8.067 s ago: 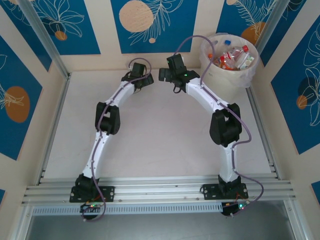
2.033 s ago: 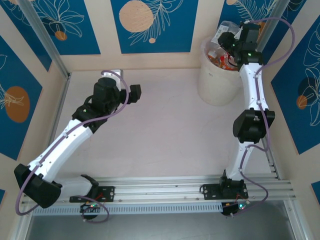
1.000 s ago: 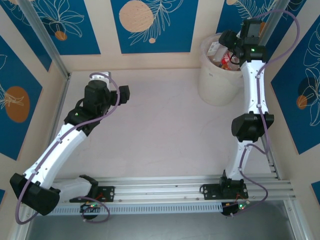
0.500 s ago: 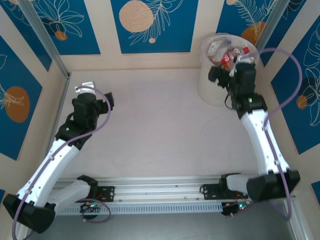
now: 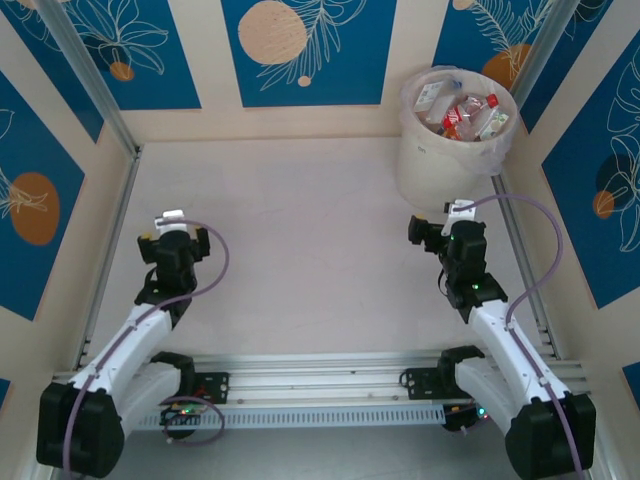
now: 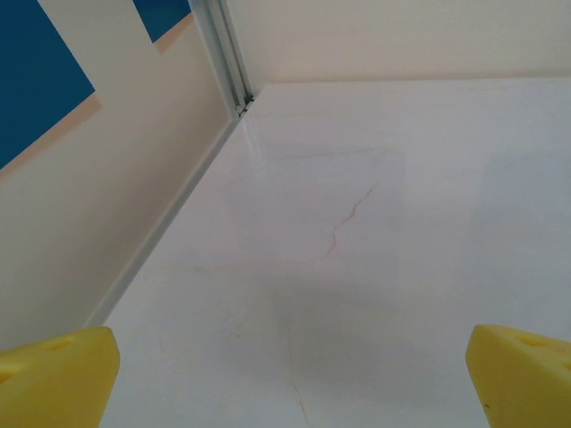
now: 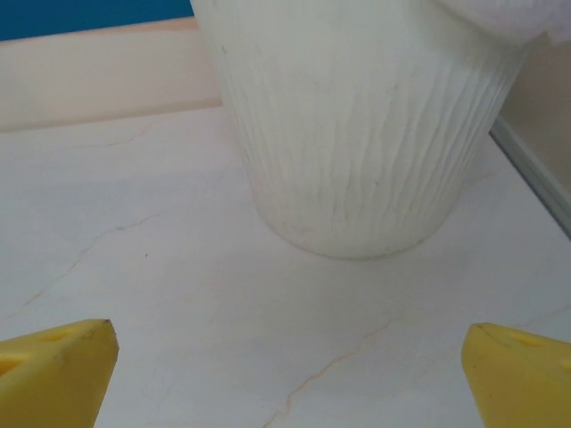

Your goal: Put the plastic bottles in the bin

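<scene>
1. At 3 o'clock of the table (image 5: 300, 240), R gripper (image 7: 285, 379): jaws spread wide, nothing betw. the yellow tips, so released and empty.
2. At 9 o'clock, L gripper (image 6: 285, 383): same, wide apart, holding nothing. It points over bare table toward the corner post (image 6: 227, 53) at its 11 o'clock.
3. Bin (image 5: 440, 170): near R gripper at its 12 o'clock, not touching. It stands in the table's 1 o'clock corner, close to back wall and side rail (image 5: 520, 250).
4. Plastic bottles (image 5: 468, 112): piled inside the bin, red labels and caps showing within the liner rim. Every bottle I can see lies in there.
5. Step, my read: drop-off looks done, both grippers raised over the table, so task prob. complete. Next move needs a fresh bottle to be spotted first; otherwise just rest.
6. Room: wide open table betw. the arms, 9 to 3 o'clock. Tight spots: R arm has the bin at 12 and the rail at 3; L arm has the side wall at 9.
</scene>
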